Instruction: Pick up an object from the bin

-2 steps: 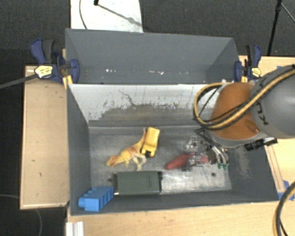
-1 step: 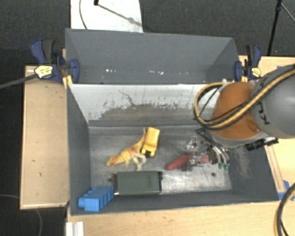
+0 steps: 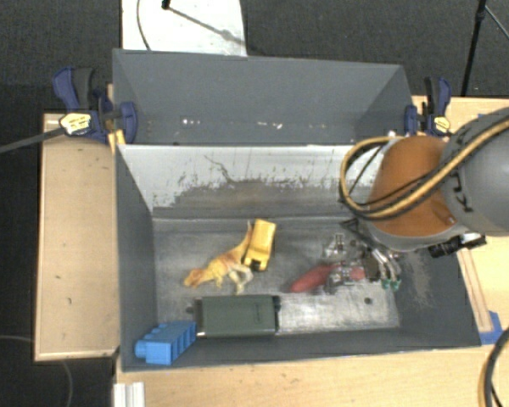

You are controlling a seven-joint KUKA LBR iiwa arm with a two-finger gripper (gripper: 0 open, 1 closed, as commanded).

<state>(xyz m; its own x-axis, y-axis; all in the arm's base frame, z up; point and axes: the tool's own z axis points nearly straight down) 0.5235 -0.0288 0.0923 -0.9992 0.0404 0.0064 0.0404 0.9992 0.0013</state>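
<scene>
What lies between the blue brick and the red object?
A dark flat box lies between the blue brick and the red object, in the camera view.

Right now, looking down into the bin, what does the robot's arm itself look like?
The arm is a thick, rounded grey tube with some dark markings on it. Its wrist sits under a smooth, dome-shaped orange cover. Black and yellow cables loop across that cover. Below it is the gripper, a small cluster of bare metal parts with a touch of green.

grey bin [image 3: 237,155]; yellow dinosaur [image 3: 214,270], yellow block [image 3: 260,244], red stick [image 3: 308,281], dark green box [image 3: 236,315], blue brick [image 3: 164,343], orange wrist cover [image 3: 411,185].
</scene>
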